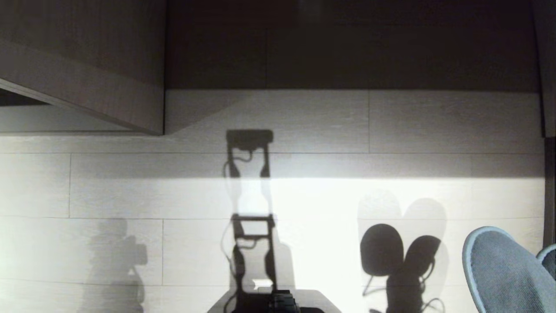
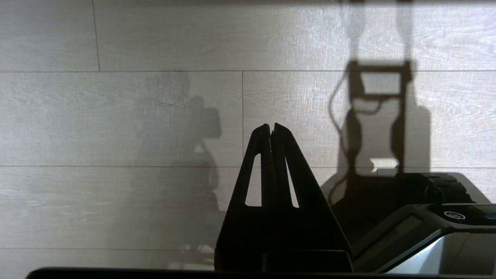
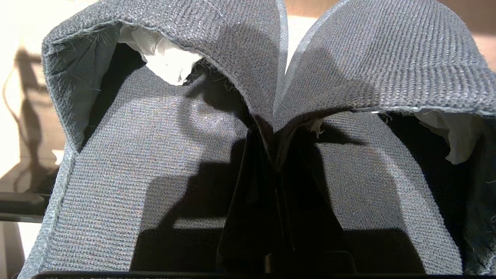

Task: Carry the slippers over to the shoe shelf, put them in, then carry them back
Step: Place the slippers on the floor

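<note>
two slippers pinched together at their inner edges by the right gripper, jaws clamped tight on the fabric where both uppers meet, toes fanning apart past the fingers. white paper stuffing showing inside each toe. same pair hanging low at the right edge of the head view, off the pale plank floor, double shadow cast just beside. left gripper idle over bare floor, fingers pressed together on nothing, next to the robot's base. further out, a pale wood panel at upper left and a dark recess straight ahead; cannot tell whether that recess is the shoe shelf. likely mid-carry. best done by keeping the pinch firm, holding the pair level and clear of the floor, approaching squarely, and entering toes first.
</note>
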Controlling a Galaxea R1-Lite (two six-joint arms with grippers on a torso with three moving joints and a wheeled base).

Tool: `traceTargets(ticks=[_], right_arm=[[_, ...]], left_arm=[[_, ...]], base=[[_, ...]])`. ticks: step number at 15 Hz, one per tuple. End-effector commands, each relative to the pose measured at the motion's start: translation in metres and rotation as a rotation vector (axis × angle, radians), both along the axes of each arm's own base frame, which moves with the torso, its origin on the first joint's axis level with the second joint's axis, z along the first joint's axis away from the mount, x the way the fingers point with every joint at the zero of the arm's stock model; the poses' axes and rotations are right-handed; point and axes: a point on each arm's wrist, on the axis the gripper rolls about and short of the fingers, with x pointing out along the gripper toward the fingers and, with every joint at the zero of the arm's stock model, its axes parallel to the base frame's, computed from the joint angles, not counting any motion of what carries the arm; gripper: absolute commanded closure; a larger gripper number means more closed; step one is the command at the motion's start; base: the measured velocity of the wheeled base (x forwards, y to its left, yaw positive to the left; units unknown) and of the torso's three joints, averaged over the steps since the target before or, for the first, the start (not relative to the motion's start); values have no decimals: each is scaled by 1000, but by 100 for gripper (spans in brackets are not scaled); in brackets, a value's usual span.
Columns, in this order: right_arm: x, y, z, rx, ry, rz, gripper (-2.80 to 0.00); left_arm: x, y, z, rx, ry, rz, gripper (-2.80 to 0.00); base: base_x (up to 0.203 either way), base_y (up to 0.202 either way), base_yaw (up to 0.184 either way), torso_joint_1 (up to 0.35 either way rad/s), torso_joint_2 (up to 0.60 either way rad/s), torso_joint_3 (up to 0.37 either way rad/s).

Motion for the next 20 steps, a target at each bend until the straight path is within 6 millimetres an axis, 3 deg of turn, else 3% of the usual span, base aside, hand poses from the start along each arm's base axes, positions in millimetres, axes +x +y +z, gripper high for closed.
traceTargets(ticks=[1,20], right_arm=[[0,0,0,-1,3,0,0],[0,0,0,-1,3,0,0]], left_arm=[[0,0,0,0,1,0,0],[0,0,0,1,1,0,0]], base=[[0,0,0,2,7,-197],[0,0,0,2,2,-167]])
